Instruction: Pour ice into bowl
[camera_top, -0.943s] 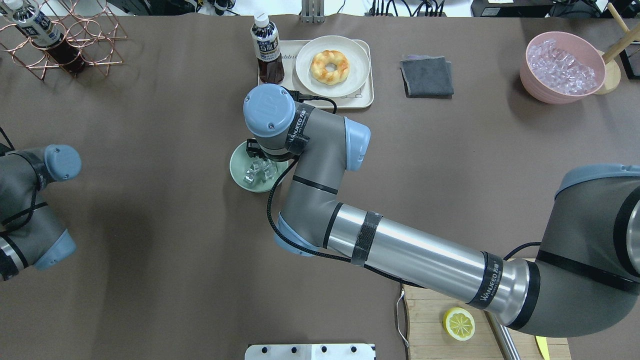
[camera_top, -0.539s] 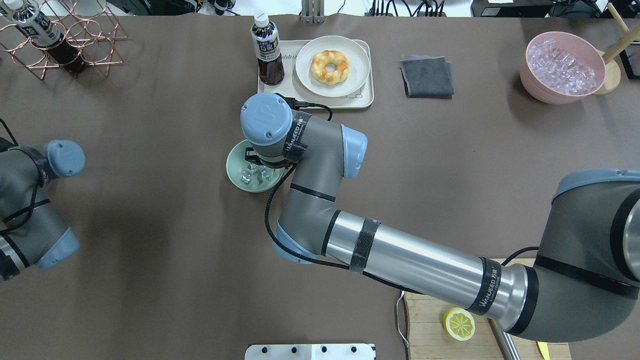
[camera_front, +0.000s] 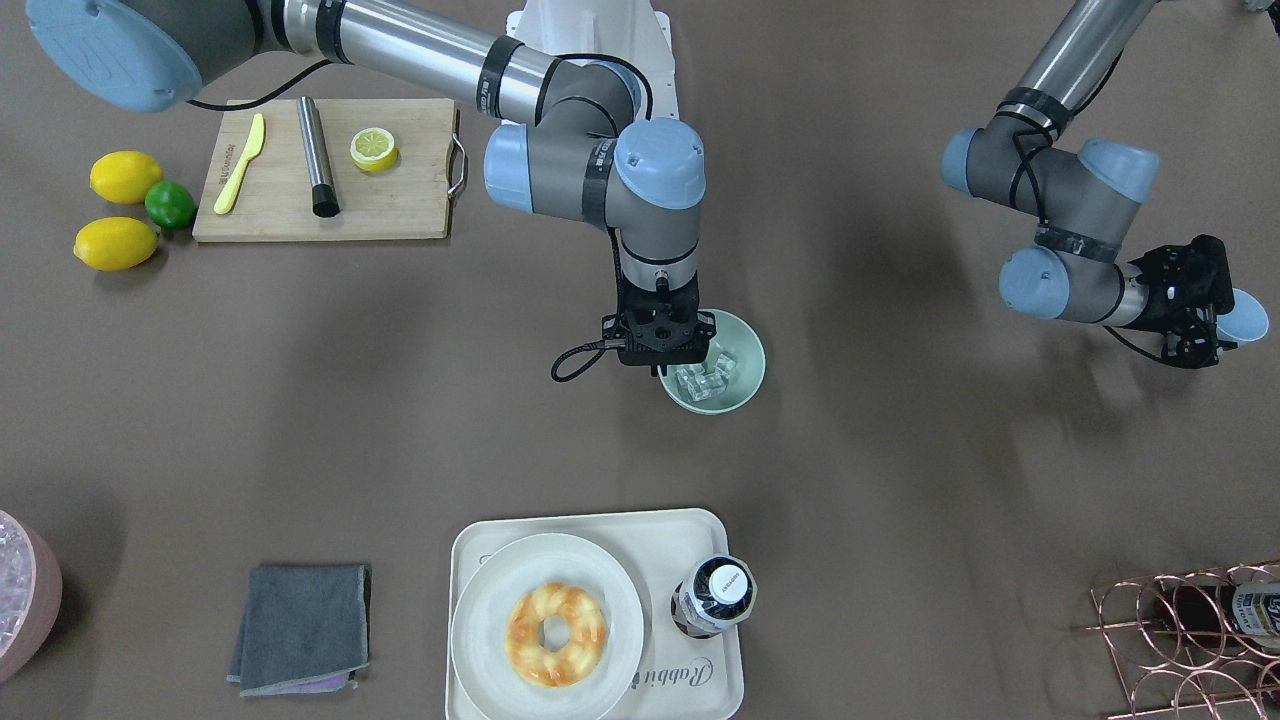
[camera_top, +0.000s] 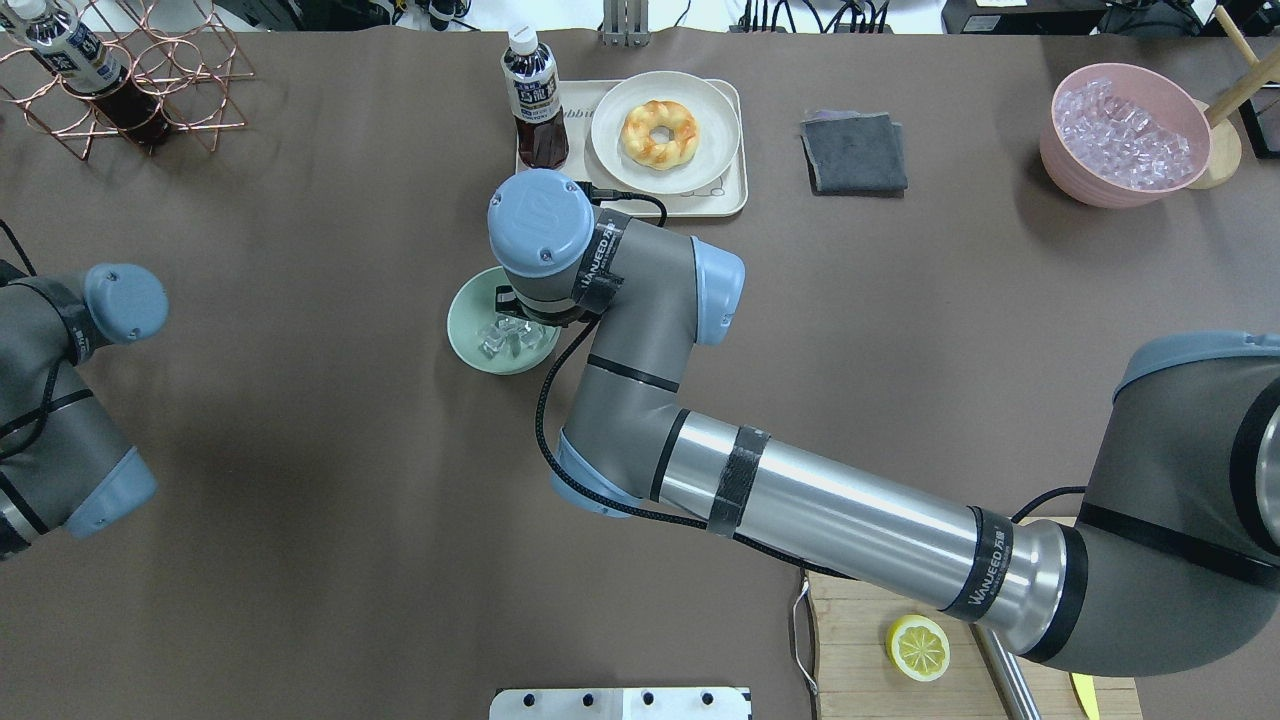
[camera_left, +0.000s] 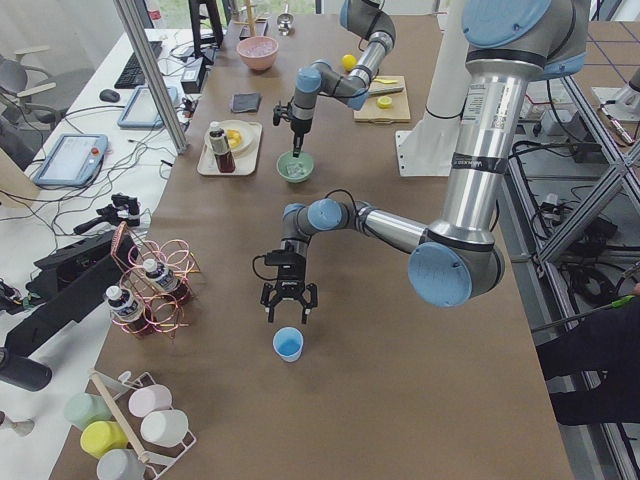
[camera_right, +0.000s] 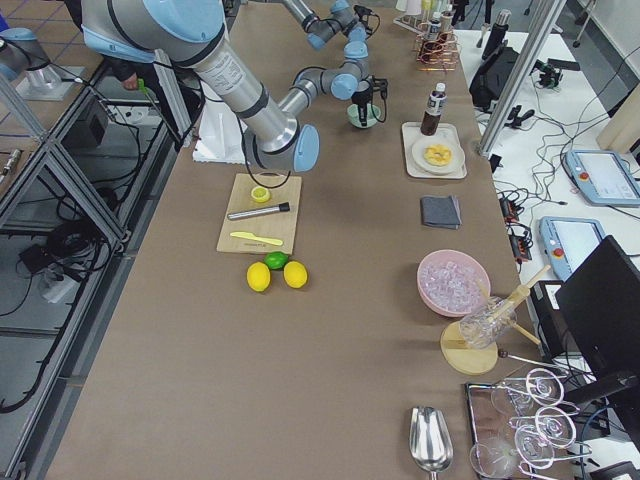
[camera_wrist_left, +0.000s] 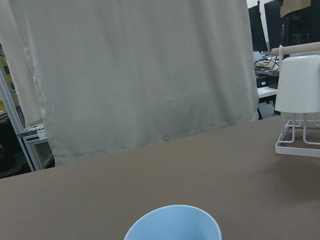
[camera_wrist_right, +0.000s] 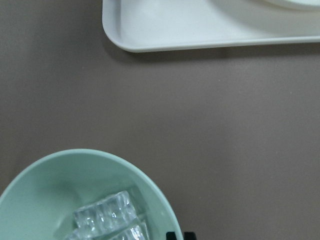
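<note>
We note the right gripper (camera_front: 668, 362) pinched on the rim of the bowl (camera_front: 745, 385), ice (camera_front: 705, 378) heaped loose inside, and we judge this one-sided hold on a smooth wall could slip or tip it, spilling cubes across the table (camera_front: 900, 480) toward the tray (camera_front: 466, 542).

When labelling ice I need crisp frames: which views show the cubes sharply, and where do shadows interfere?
Right wrist view: ice sharp and evenly lit in the bowl. Front-facing view: legible, with soft arm shadows on the table. Overhead view: the right arm partly covers the bowl. Side views: too small to judge.
</note>
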